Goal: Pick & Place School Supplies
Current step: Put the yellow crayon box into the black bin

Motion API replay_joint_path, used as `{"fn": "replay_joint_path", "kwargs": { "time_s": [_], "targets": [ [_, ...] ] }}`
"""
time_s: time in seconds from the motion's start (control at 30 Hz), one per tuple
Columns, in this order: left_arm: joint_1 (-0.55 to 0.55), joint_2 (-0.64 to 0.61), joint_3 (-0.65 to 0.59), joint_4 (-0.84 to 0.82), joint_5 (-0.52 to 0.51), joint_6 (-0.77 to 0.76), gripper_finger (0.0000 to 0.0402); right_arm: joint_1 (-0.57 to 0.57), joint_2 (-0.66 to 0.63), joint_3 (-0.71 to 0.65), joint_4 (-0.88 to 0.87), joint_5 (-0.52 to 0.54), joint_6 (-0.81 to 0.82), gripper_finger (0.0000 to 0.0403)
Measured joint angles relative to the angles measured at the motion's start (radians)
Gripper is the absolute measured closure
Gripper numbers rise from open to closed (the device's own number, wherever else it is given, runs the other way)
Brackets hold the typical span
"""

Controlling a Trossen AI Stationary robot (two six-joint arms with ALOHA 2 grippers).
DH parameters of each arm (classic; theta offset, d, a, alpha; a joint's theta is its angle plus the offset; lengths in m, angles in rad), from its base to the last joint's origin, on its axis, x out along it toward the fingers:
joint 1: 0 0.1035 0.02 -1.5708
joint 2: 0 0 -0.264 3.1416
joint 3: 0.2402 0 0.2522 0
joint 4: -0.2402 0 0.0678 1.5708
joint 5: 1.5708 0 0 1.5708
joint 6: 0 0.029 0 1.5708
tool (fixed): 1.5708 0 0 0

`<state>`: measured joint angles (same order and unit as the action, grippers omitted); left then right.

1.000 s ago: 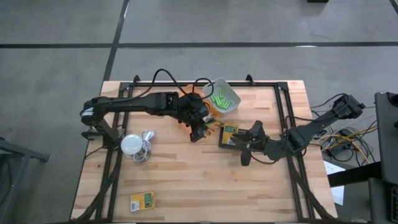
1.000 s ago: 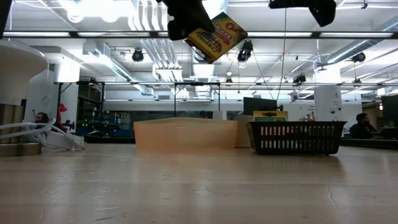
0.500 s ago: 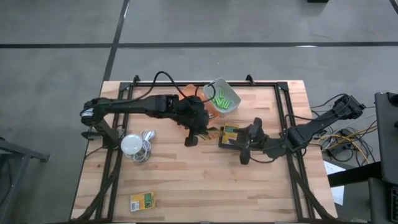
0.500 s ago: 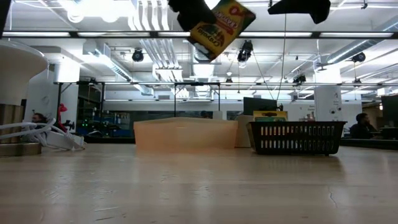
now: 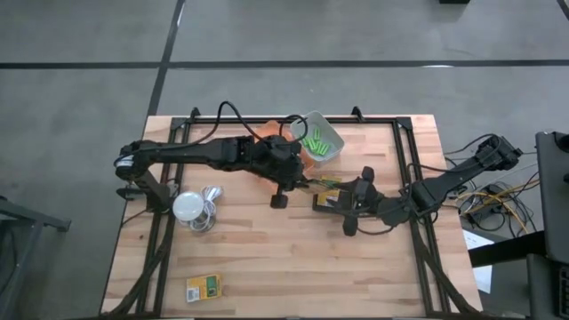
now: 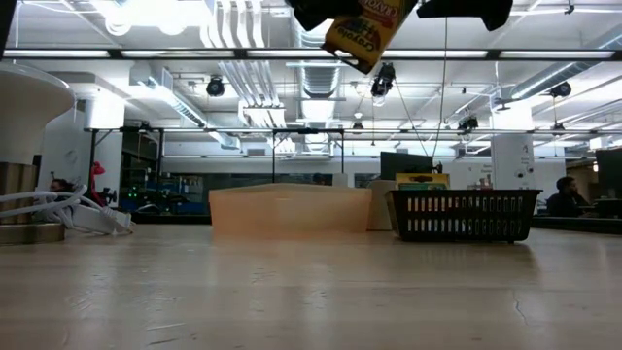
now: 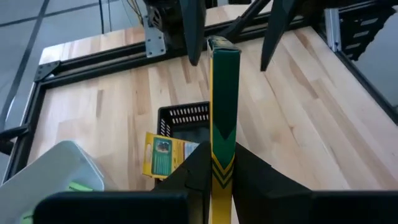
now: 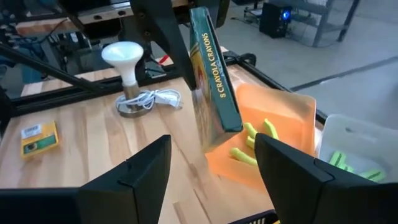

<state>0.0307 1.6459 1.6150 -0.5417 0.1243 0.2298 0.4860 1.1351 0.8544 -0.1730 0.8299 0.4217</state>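
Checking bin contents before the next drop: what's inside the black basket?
One yellow-and-green printed box leans inside the black basket. The left gripper, shut on a crayon box, hides the basket's near side, so anything else there is unseen.

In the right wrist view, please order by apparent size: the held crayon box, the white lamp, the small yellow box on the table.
1. Crayon box, though it is nearest the camera
2. White lamp
3. Small yellow box

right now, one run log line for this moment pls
left gripper: shut on crayon box, lifted | right gripper: open, facing it | black basket: holds another box
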Motion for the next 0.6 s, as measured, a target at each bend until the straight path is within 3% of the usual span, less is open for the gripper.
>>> {"fn": "replay_joint_path", "kwargs": {
  "time_s": [0.33,0.6],
  "targets": [
    [-0.003,0.0,-0.002,0.014,0.041,-0.002,0.0358,-0.002,0.0,0.0,0.185,0.0,-0.258,0.0177],
    [-0.007,0.0,-0.002,0.015,0.041,-0.002,0.0358,-0.038,0.006,0.0,0.205,-0.063,-0.233,0.0177]
  ]
}}
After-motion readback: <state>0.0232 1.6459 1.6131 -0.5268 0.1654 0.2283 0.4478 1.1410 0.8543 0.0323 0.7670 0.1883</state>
